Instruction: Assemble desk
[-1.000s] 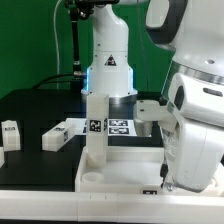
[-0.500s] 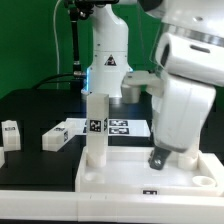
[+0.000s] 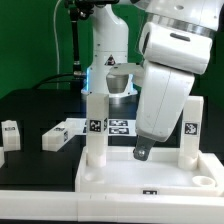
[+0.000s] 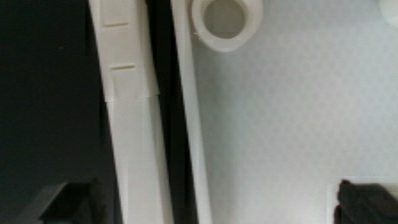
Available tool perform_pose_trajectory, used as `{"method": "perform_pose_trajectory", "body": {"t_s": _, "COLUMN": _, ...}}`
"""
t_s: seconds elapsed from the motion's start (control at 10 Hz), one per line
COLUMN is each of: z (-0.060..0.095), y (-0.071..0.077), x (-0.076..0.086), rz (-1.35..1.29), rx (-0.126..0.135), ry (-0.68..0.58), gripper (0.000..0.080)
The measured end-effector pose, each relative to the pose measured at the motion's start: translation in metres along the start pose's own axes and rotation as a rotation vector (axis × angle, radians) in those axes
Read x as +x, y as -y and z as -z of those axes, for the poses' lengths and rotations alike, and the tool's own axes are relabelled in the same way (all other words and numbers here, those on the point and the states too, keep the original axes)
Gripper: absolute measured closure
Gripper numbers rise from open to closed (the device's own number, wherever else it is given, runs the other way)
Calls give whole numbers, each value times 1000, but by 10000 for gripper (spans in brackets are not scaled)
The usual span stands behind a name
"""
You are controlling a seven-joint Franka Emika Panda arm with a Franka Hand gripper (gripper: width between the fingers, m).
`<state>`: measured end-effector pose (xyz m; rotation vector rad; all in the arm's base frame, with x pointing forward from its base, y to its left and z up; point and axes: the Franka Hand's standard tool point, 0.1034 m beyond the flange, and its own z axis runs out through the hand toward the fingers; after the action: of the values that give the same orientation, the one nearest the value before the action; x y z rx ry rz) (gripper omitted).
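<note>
The white desk tabletop [image 3: 120, 172] lies at the front with its raised rim. Two white square legs stand upright on it, one at the exterior view's left [image 3: 95, 130] and one at the right [image 3: 190, 130], each bearing a tag. My gripper [image 3: 143, 152] hangs just above the tabletop between them, nearer the right leg. In the wrist view my gripper [image 4: 214, 205] is open and empty. Its dark fingertips [image 4: 68, 204] are spread wide over the tabletop's rim [image 4: 121, 110], and a round socket hole [image 4: 228, 25] shows in the tabletop.
Two loose white legs [image 3: 55, 137] [image 3: 10, 133] lie on the black table at the exterior view's left. The marker board [image 3: 115, 126] lies behind the tabletop. The robot base [image 3: 108, 60] stands at the back, with a green backdrop behind it.
My arm has risen and swung toward the exterior view's left, away from the tabletop's right corner. The right leg now shows, standing upright there.
</note>
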<state>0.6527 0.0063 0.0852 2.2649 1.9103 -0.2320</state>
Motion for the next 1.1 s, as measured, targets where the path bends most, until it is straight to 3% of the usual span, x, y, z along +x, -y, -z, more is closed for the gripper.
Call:
{"method": "perform_pose_trajectory", "body": {"t_s": 0.1, "z": -1, "y": 1, "x": -3, "rz": -33, "rx": 4, "ry": -2, "gripper": 151}}
{"method": "perform_pose_trajectory", "body": {"t_s": 0.2, "z": -5, "y": 4, "x": -19, "rz": -135, "rx": 24, "ry": 8, "gripper": 151}}
{"method": "perform_pose_trajectory", "body": {"t_s": 0.4, "z": -22, "y": 25, "x": -46, "rz": -414, "rx": 93, "ry": 32, "gripper": 151}}
{"method": "perform_pose_trajectory", "body": {"t_s": 0.5, "z": -23, "y": 27, "x": -52, "rz": -501, "rx": 112, "ry": 47, "gripper": 151}}
{"method": "perform_pose_trajectory", "body": {"t_s": 0.9, "z": -23, "y": 26, "x": -49, "rz": -720, "rx": 103, "ry": 57, "gripper": 151}}
{"method": "perform_pose_trajectory", "body": {"t_s": 1.0, "z": -20, "y": 29, "x": -56, "rz": -859, "rx": 150, "ry": 64, "gripper": 151}}
{"method": "perform_pose_trajectory", "body": {"t_s": 1.1, "z": -16, "y": 31, "x": -70, "rz": -1008, "rx": 221, "ry": 68, "gripper": 151}}
